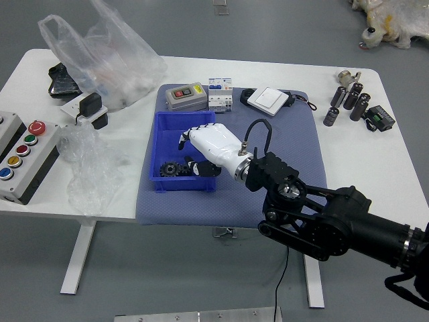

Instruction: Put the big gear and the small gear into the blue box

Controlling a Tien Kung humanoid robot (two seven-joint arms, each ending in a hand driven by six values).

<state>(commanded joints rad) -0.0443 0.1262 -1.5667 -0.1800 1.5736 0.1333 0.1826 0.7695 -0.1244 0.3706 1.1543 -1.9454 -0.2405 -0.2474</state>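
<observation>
Robot's right hand (216,142) over blue box (167,137), fingers parted, apparently gripping nothing. Dark gear (169,169) lies near box's front-left corner; dark piece (184,172) beside it, likely second gear, partly hidden. Gears look rigid, sturdy; toothed rims suit pinch. Walls crowd fingers; safest exit upward.

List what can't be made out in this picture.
All head view:
Right hand's grip: hidden by its white back.
Dark shape beside the black gear: second gear, partly hidden by the hand.
Left hand: outside the frame.
Grey device's label: too small to read.
</observation>
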